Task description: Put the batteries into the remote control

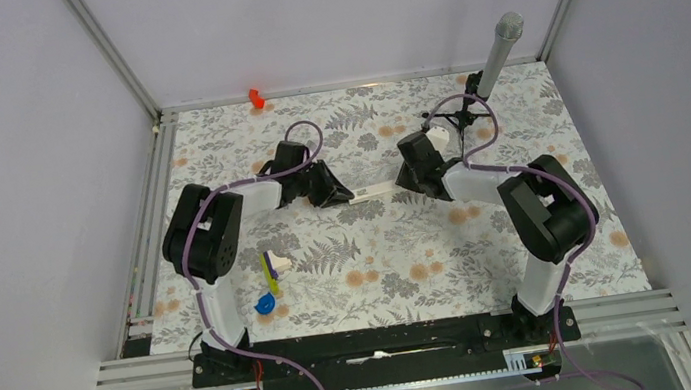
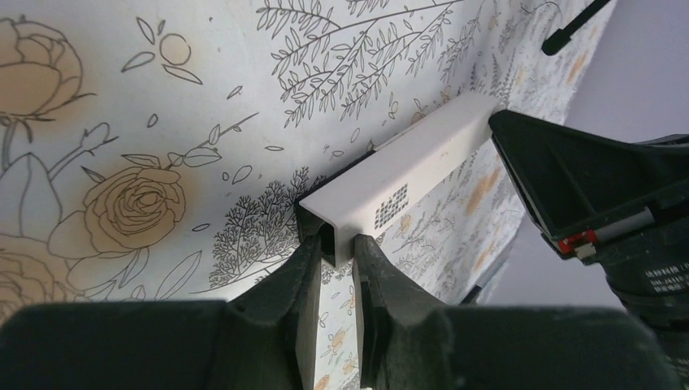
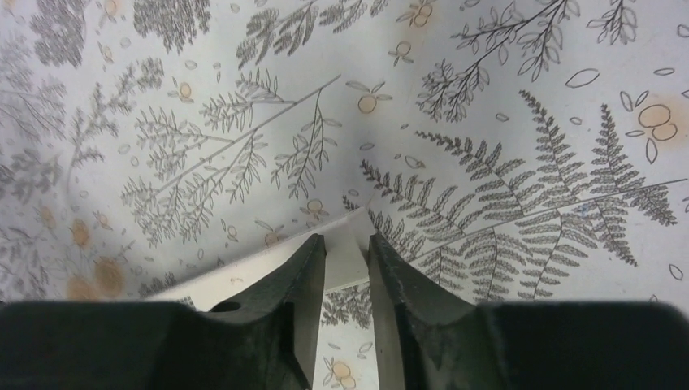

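Pinching the hollow, open end of the remote control [image 2: 406,175] tight between the left fingers [image 2: 284,296]. Straddling its opposite end with the right fingers [image 3: 296,276], set narrow and close against both sides; cannot tell whether gripping or merely touching. Spanning the gap between the two arms with it, over the middle of the floral counter [image 1: 380,261]. Judging by this, steadying the open end, with loading apparently already done. Cannot make out the batteries in any view. Calls next for opening both sets of fingers and drawing both arms back without letting the remote control twist.
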Tool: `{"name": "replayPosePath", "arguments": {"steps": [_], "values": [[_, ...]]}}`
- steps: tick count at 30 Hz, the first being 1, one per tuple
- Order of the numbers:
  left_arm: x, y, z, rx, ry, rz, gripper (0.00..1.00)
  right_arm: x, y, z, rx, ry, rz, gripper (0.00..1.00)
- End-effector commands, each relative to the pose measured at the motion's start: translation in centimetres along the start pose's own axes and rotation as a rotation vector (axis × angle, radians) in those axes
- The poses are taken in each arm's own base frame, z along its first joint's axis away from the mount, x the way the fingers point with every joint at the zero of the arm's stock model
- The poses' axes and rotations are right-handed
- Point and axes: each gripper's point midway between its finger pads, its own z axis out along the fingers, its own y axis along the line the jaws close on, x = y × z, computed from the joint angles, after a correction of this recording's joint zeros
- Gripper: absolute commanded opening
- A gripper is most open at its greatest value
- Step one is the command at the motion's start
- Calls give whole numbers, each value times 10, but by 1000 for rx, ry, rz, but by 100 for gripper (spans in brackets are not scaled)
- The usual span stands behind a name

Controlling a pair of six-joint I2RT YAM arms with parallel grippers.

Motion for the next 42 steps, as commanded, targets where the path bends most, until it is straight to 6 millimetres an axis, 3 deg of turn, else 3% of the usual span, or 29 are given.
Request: {"name": "replayPosePath", "arguments": {"steps": [1,5,10,13,15,16,17,20,24,30,35,42], "values": [[3,13,-2,-163,-41,81,20,63,-17,-23,42,309,-169,38],[-16,6,-21,-222,-119,124,35,21,-11,-29,27,221,-201,45],[-37,3,-46,-289,-212,159,59,-4,-1,-42,9,176,-272,57],[-52,-5,-73,-307,-305,187,71,-20,10,-56,-34,130,-281,60],[-59,-18,-95,-306,-365,219,80,-34,18,-71,-69,92,-285,63],[-61,-26,-107,-302,-390,240,93,-41,23,-79,-91,71,-285,64],[-62,-35,-119,-294,-408,262,98,-50,28,-90,-114,43,-283,66],[-58,-64,-153,-239,-448,343,99,-71,30,-122,-152,-49,-283,87],[-49,-91,-212,-190,-591,425,99,-92,15,-168,-161,-165,-240,99],[-37,-91,-286,-253,-778,474,99,-132,-31,-245,-84,-397,-182,100],[-18,-89,-332,-235,-907,533,99,-164,-97,-307,119,-626,-51,100],[5,-68,-378,-287,-1020,526,99,-176,-148,-368,229,-770,34,100]]}}
